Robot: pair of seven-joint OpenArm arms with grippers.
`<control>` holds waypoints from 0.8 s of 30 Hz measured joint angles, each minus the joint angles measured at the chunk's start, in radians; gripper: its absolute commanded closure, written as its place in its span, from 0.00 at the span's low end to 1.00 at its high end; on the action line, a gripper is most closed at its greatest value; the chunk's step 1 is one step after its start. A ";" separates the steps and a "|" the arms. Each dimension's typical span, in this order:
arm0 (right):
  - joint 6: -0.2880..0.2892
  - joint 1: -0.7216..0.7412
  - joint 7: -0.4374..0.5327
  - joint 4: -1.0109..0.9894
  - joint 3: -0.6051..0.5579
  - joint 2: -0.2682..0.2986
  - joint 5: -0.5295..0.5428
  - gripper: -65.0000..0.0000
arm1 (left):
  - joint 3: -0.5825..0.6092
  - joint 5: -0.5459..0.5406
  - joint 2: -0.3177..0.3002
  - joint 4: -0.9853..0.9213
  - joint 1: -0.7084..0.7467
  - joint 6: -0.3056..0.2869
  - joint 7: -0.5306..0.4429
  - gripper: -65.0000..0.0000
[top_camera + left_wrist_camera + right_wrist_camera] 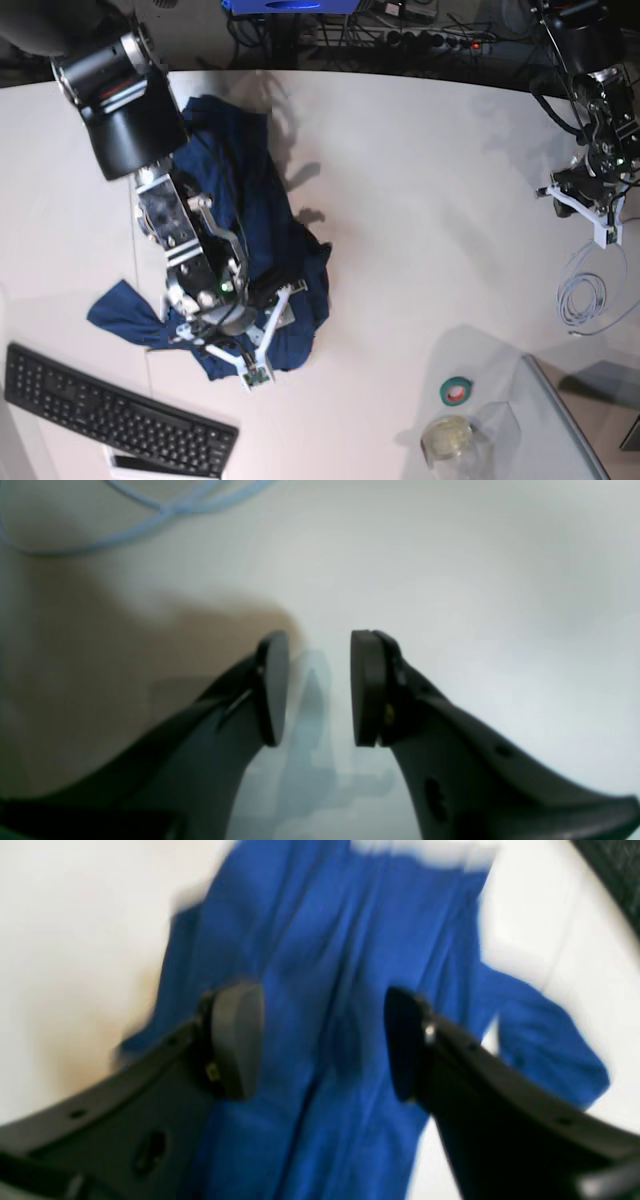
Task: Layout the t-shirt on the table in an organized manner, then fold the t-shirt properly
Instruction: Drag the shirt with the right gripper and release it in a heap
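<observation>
The crumpled navy t-shirt lies left of centre on the white worktop, the right gripper gaping empty above it, the left gripper part-open, empty at the frame's right edge.

A black keyboard lies at the near left corner, with a thin dark device tucked just under its near edge. At the near right stand a roll of green tape and, just beside it, a clear round jar with a yellowish lid. A coil of pale cable rests near the right edge. Beyond the curved far edge, dark cables and a power strip crowd the floor. Light falls from above, casting soft shadows.
</observation>
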 measured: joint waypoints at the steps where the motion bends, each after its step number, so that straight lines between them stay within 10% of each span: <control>1: 0.006 0.038 0.035 -0.056 0.001 -0.005 0.009 0.44 | 0.002 0.002 0.000 0.000 0.006 0.002 0.001 0.69; 8: 0.002 0.148 0.214 -0.453 0.002 -0.008 0.005 0.45 | 0.001 0.000 0.012 0.001 0.030 0.000 -0.006 0.69; 12: 0.002 0.130 0.254 -0.465 0.002 -0.005 -0.002 0.93 | 0.003 -0.001 0.013 0.000 0.047 0.000 -0.085 0.69; 16: 0.001 0.027 0.188 -0.195 -0.004 -0.003 -0.003 0.98 | 0.003 0.003 0.032 -0.005 0.052 0.007 -0.085 0.69; 24: 0.208 -0.169 -0.062 0.500 -0.001 -0.011 -0.004 1.00 | 0.003 0.003 0.036 -0.002 0.044 0.001 -0.091 0.69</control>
